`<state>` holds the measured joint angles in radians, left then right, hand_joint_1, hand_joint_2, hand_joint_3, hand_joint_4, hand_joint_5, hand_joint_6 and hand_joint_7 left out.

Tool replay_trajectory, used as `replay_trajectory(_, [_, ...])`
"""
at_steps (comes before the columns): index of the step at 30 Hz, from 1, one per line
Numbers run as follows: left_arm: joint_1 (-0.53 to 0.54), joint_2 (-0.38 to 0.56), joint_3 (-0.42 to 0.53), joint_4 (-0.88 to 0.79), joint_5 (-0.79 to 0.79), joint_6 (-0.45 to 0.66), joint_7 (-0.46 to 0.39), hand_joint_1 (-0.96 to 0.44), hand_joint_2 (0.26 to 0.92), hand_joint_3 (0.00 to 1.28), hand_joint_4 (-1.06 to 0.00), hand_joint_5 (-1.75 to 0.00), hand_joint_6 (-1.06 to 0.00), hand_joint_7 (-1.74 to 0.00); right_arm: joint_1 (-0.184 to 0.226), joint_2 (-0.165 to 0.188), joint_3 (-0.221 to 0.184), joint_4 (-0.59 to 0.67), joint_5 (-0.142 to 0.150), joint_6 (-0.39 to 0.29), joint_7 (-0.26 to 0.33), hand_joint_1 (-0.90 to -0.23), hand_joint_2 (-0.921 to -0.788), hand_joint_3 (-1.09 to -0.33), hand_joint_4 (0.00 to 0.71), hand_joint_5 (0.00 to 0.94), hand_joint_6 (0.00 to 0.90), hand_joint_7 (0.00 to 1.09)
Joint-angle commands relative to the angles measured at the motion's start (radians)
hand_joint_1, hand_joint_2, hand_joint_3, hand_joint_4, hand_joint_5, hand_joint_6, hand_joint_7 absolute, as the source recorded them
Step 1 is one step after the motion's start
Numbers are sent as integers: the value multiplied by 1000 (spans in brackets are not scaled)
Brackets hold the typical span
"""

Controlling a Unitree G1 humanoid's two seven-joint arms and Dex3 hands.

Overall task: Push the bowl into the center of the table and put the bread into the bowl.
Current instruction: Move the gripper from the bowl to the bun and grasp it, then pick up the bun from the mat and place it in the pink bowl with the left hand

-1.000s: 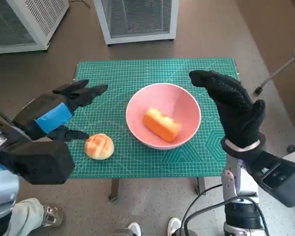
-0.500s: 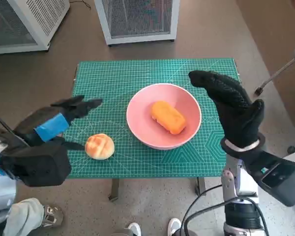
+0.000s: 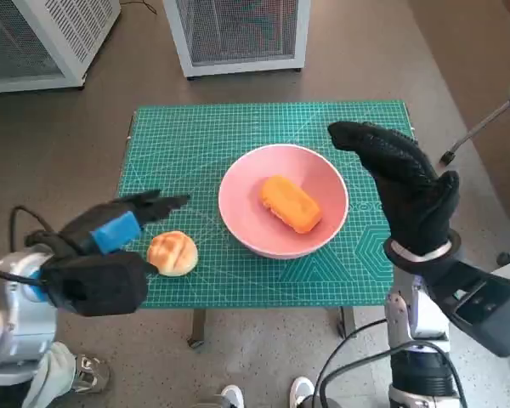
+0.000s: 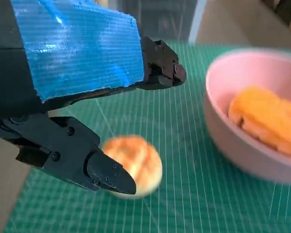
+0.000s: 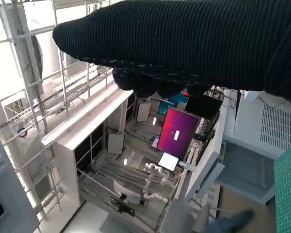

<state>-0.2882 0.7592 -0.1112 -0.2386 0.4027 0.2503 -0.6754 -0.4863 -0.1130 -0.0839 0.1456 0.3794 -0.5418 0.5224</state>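
One bread (image 3: 289,204) in bowl (image 3: 238,183), bun (image 3: 172,252) beside left hand (image 3: 110,231) fingers (image 4: 106,177)

The head view is evenly bright, with soft light from above — shadows under the pink bowl (image 3: 283,201) are faint. Straight lines bend a little at the edges, most near 11 o'clock. In the left wrist view the bowl and the round bun (image 4: 135,164) are blurred. The right wrist view has strong glare at 9 o'clock.
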Motion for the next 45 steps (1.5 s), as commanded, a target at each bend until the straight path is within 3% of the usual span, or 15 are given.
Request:
replay_trajectory(1, [-16,-14,-42,41,23,-11,8,-163,751,2,-163,-4,-298,-13,33,-8,-4,-12,7,19,5,-424,-921,-451,369,1,11,684])
replay_trajectory(24, [-63,-83,-205,271,161,32,35,44,762,8,-202,-14,-331,-16,39,-13,-12,-11,9,13,16,-417,-921,-441,366,0,23,693])
replay_trajectory(28, [-81,-92,-232,335,205,16,77,86,778,18,-286,-37,-423,-53,39,-14,-14,-10,13,13,21,-416,-921,-442,366,0,23,692])
replay_trajectory(32, [-83,-94,-246,396,252,-45,181,103,809,41,-489,-80,-595,-129,38,-11,-14,-9,12,11,22,-416,-921,-442,366,0,23,692])
replay_trajectory(34, [-76,-91,-245,419,267,-87,241,102,849,49,-670,-201,-629,-409,39,-10,-13,-10,11,12,21,-416,-921,-443,366,0,23,692])
replay_trajectory(37, [-67,-86,-234,437,271,-136,301,35,891,87,-685,-840,-592,-965,40,-9,-14,-11,10,13,19,-416,-921,-443,366,0,23,691])
replay_trajectory(41, [-52,-75,-208,416,254,-162,319,9,887,109,-697,-1116,-639,-1095,40,-9,-13,-12,10,14,20,-416,-921,-443,366,0,23,691])
replay_trajectory(45, [-38,-67,-176,369,229,-160,298,4,884,115,-701,-1149,-651,-1137,41,-9,-12,-12,9,14,19,-416,-921,-443,366,0,23,691])
